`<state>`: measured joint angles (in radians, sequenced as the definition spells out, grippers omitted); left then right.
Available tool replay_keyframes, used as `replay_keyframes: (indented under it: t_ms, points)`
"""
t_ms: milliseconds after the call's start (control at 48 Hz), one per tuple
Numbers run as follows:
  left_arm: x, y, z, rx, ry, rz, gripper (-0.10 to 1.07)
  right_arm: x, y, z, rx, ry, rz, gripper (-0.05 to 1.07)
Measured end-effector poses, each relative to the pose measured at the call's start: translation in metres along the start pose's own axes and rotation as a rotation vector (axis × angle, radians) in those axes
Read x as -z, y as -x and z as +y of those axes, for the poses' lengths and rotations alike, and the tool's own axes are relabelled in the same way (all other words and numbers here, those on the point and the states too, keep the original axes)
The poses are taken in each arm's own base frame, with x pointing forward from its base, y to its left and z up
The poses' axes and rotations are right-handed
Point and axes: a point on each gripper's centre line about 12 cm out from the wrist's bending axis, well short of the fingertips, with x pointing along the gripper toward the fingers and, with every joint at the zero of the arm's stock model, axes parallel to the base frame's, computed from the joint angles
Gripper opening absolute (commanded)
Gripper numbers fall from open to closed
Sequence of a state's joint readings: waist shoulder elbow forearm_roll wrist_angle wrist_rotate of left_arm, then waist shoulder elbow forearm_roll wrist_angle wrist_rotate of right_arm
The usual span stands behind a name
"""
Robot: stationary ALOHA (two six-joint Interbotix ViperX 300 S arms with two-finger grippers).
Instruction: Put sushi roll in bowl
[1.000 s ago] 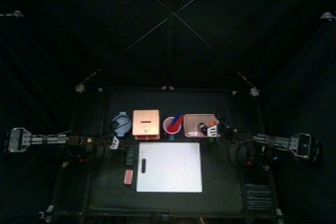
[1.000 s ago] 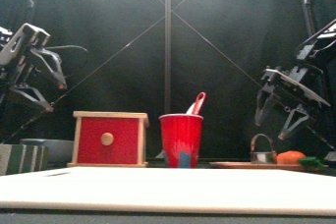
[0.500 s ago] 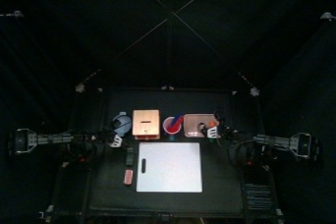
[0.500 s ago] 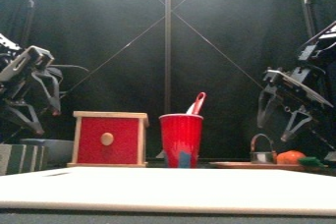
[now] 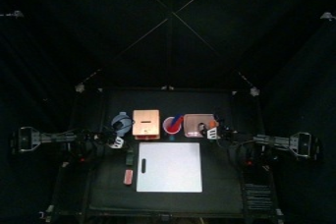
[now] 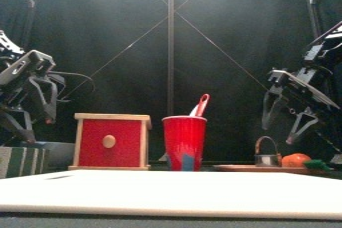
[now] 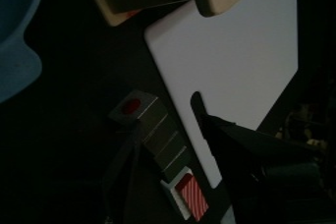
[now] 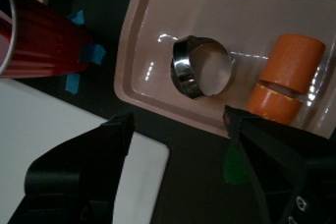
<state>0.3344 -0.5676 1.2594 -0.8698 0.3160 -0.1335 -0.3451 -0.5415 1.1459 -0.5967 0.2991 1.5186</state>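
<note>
The sushi roll (image 7: 132, 107), a dark strip of slices with a red centre, lies next to the white cutting board (image 7: 223, 46). The blue bowl (image 7: 19, 41) stands past it; in the top view the bowl (image 5: 122, 123) is at the table's back left. My left gripper (image 7: 178, 169) is open and empty, above the table and short of the roll. In the front view it (image 6: 30, 107) hangs at the left. My right gripper (image 8: 178, 169) is open and empty above the pink tray (image 8: 157, 31), at the right in the front view (image 6: 297, 122).
A wooden box with a red front (image 6: 111, 142) and a red cup (image 6: 185, 142) stand behind the cutting board (image 5: 171, 166). The tray holds a metal ring (image 8: 199, 66) and an orange carrot (image 8: 286, 71). A red striped piece (image 7: 191, 194) lies near the left gripper.
My left arm has come down over the table's left side. My right arm has hardly moved.
</note>
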Motion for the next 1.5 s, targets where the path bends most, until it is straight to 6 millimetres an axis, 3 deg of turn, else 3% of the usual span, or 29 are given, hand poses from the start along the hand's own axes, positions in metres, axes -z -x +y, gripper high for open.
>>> replay_keyframes:
  t_ms: [292, 500, 771, 958, 1500]
  points:
    - [-0.007, 0.003, 0.008, -0.081, 0.027, 0.009, 0.86, 0.000, 0.000, 0.000, 0.000, -0.001, 0.001, 1.01]
    - [-0.013, 0.009, -0.009, -0.119, 0.049, 0.014, 0.87, 0.000, 0.000, 0.000, 0.001, -0.001, 0.001, 1.01]
    - [0.009, 0.008, -0.015, -0.196, 0.073, 0.043, 0.89, 0.004, -0.001, -0.001, 0.004, 0.007, 0.011, 1.01]
    - [0.018, 0.006, -0.018, -0.225, 0.113, 0.028, 1.00, 0.004, -0.001, -0.001, 0.004, 0.007, 0.011, 1.01]
    - [0.028, -0.037, -0.032, -0.363, 0.116, 0.088, 1.01, 0.008, -0.002, -0.006, 0.014, 0.022, 0.021, 1.01]
